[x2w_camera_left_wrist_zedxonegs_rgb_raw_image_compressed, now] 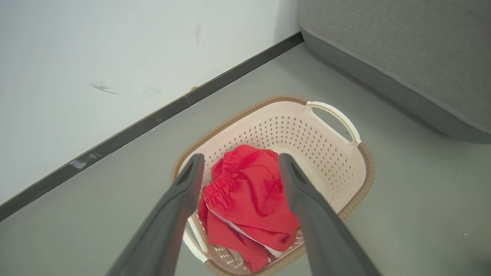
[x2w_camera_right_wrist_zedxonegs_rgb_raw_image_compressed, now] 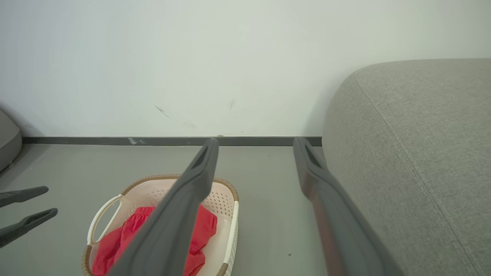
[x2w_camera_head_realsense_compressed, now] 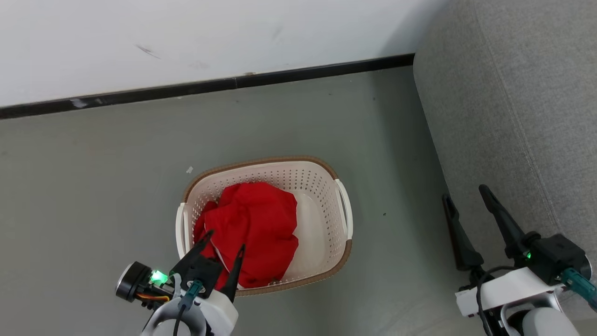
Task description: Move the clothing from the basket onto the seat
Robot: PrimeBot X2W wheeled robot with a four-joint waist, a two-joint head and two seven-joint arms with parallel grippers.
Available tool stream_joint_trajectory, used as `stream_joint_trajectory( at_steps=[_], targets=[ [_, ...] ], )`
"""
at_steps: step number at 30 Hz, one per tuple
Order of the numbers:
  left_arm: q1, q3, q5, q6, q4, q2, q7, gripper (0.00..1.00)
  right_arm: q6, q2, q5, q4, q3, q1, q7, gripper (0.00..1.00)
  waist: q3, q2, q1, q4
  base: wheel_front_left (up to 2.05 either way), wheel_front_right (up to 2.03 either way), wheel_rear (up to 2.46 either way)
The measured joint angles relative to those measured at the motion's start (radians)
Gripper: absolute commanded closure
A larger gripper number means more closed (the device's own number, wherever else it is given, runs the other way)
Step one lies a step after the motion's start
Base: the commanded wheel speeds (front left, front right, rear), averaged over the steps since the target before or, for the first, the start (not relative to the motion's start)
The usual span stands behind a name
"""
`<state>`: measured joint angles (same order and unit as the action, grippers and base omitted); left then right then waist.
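Bright red clothing point(x2w_camera_head_realsense_compressed: 254, 231) point(x2w_camera_left_wrist_zedxonegs_rgb_raw_image_compressed: 249, 199) point(x2w_camera_right_wrist_zedxonegs_rgb_raw_image_compressed: 201, 232) lies bunched in the left half of the cream basket point(x2w_camera_head_realsense_compressed: 326, 205) point(x2w_camera_left_wrist_zedxonegs_rgb_raw_image_compressed: 337, 168) point(x2w_camera_right_wrist_zedxonegs_rgb_raw_image_compressed: 230, 214) on the grey floor. A strip of white trim shows in the left wrist view. My left gripper point(x2w_camera_head_realsense_compressed: 225, 239) point(x2w_camera_left_wrist_zedxonegs_rgb_raw_image_compressed: 239, 161) hangs open above the basket's near left rim, fingers over the red fabric, nothing between them. Open and empty, my right gripper point(x2w_camera_head_realsense_compressed: 466, 193) point(x2w_camera_right_wrist_zedxonegs_rgb_raw_image_compressed: 255, 143) stands at the front edge of the grey seat point(x2w_camera_head_realsense_compressed: 522, 116) point(x2w_camera_left_wrist_zedxonegs_rgb_raw_image_compressed: 402, 53) point(x2w_camera_right_wrist_zedxonegs_rgb_raw_image_compressed: 418, 153), to the right of the basket.
A white wall point(x2w_camera_head_realsense_compressed: 186, 37) with a black skirting board point(x2w_camera_head_realsense_compressed: 210, 86) runs behind the basket. Grey floor point(x2w_camera_head_realsense_compressed: 93, 177) lies open to the left and between basket and seat. A grey rounded object point(x2w_camera_right_wrist_zedxonegs_rgb_raw_image_compressed: 7, 134) sits at the far left of the right wrist view.
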<state>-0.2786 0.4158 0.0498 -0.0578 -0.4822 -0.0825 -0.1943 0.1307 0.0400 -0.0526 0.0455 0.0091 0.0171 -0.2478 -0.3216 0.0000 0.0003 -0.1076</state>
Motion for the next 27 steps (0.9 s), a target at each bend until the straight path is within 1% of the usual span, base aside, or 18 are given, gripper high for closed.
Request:
stream_joint_trajectory(
  at_steps=[16, 27],
  targets=[
    [-0.150, 0.029, -0.052, 0.000, -0.110, 0.011, 0.001, 0.00, 0.000, 0.000, -0.026, 0.042, 0.009, 0.135, 0.000, 0.00, -0.178, 0.0000, 0.0000, -0.073, 0.00, 0.00, 0.00],
    [-0.218, 0.033, -0.074, -0.002, -0.200, 0.003, 0.009, 0.00, 0.000, 0.001, -0.055, 0.044, 0.034, 0.211, 0.000, 0.00, -0.278, 0.0000, 0.0000, -0.125, 0.00, 0.00, 0.00]
  ],
)
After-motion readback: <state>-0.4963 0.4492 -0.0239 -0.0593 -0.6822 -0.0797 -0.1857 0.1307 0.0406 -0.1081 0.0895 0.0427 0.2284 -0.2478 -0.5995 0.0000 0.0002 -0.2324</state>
